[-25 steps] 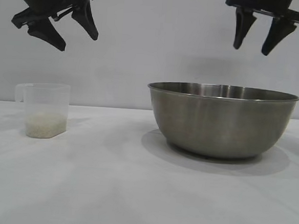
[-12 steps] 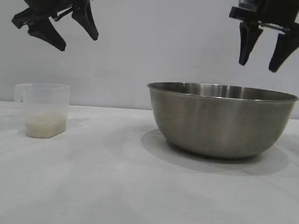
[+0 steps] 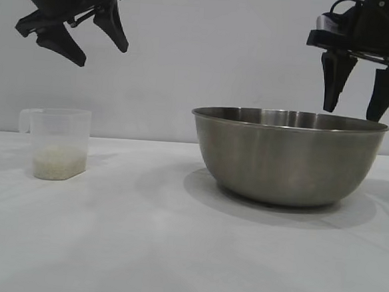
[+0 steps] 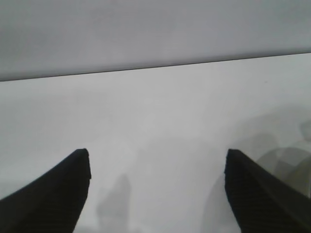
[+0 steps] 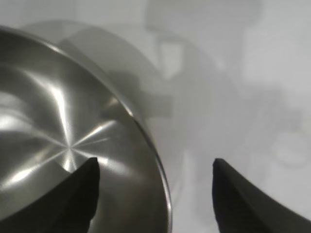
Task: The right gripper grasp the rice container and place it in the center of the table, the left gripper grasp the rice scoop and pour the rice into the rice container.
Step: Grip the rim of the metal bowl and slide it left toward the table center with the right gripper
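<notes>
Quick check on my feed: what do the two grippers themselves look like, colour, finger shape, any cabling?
Both are matte black two-fingered claws. The left gripper has angular fingers tapering to points. The right gripper has matching pointed fingers under a blocky black body, with a thin dark cable looping beside it. No markings show.

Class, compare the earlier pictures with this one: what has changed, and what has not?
The right gripper, open, has come down and shifted rightward, now straddling the rice container's right rim. Nothing grasped. The left gripper, rice scoop and container stayed put.

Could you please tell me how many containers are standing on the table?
2: a translucent plastic measuring cup holding white rice at the left, and a large round stainless-steel bowl at the right.
</notes>
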`<state>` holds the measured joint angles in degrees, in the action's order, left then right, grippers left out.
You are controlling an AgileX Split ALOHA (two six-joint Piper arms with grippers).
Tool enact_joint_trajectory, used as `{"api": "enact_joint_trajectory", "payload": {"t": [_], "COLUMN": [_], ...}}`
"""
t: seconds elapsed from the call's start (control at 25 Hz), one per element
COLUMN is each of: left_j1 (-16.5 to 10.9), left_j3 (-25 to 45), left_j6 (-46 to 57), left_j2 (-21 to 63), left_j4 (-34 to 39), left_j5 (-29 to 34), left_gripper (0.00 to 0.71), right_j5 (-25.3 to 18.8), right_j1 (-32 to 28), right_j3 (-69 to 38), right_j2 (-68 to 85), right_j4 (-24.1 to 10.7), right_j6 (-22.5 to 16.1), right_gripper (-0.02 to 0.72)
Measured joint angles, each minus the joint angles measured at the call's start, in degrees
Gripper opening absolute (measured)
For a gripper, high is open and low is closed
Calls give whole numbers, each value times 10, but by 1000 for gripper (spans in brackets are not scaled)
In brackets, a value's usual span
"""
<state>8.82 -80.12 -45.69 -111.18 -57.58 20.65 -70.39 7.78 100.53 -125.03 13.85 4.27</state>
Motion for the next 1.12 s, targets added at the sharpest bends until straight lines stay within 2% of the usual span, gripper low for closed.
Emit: {"api": "enact_joint_trajectory", "payload": {"t": [0.12,0.24,0.32,0.44,0.68,0.96,1.12], "left_j1": [0,0,0,0,0,0,0], "left_j3": [0,0,0,0,0,0,0], "left_j6": [0,-1,-1,-1,-1,-1,-1], "left_j2": [0,0,0,0,0,0,0], "left_j4": [0,0,0,0,0,0,0], "left_j5": [0,0,0,0,0,0,1], "left_gripper": [507,507,507,507,507,507,507], "right_j5": [2,2,3,2,5,8,7], "right_j1": [0,0,0,0,9,69,83], "right_j3": [0,0,0,0,0,0,0], "right_j2": [-18,-31,-35,-36,-36,-27,-26], "right_j4": [12,17,17,17,25,29,28], "right_j6": [1,3,5,10,22,25,26], "right_gripper": [372,232,109,0,0,0,0]}}
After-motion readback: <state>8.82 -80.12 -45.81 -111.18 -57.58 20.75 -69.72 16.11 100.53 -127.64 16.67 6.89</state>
